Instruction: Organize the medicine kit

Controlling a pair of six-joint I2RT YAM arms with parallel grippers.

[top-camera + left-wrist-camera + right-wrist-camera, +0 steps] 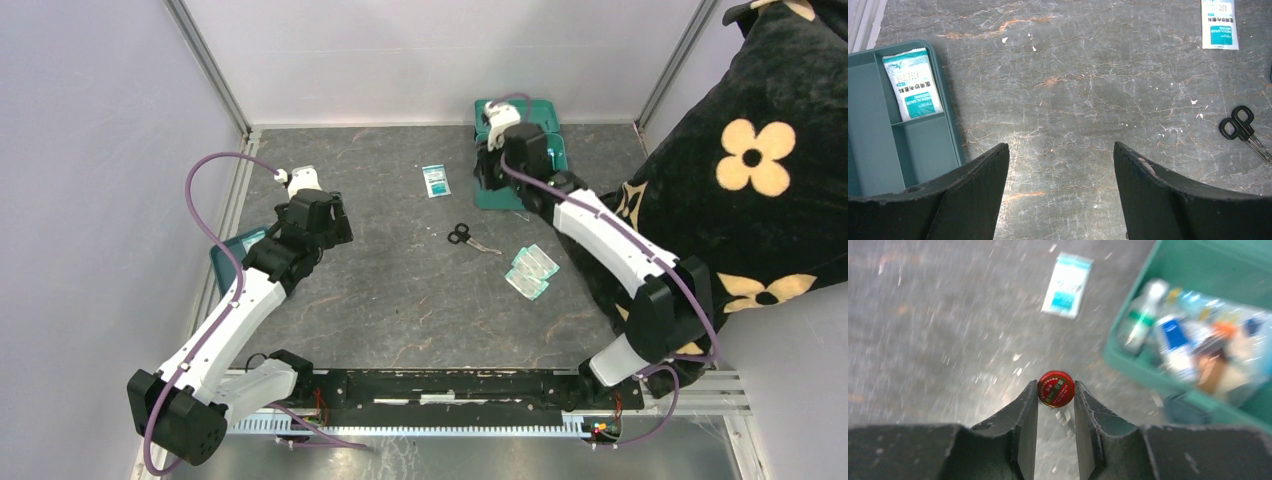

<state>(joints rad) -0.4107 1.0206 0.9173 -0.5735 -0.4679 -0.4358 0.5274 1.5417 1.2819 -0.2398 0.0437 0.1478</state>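
The teal medicine kit (547, 108) stands open at the back right, partly hidden by my right arm. In the right wrist view the kit (1208, 260) holds several bottles and tubes. My right gripper (1056, 390) is shut on a small round red tin (1056, 387), held above the table just left of the kit; in the top view it (487, 170) is at the kit's left edge. My left gripper (1060, 150) is open and empty above bare table, right of the flat teal divided tray (868, 125), which holds one gauze packet (912, 85).
A loose gauze packet (436, 181) lies mid-table at the back, also in the left wrist view (1218, 24). Black scissors (465, 236) lie in the middle, with flat teal packets (530, 270) to their right. A black flowered cushion (760, 170) fills the right side.
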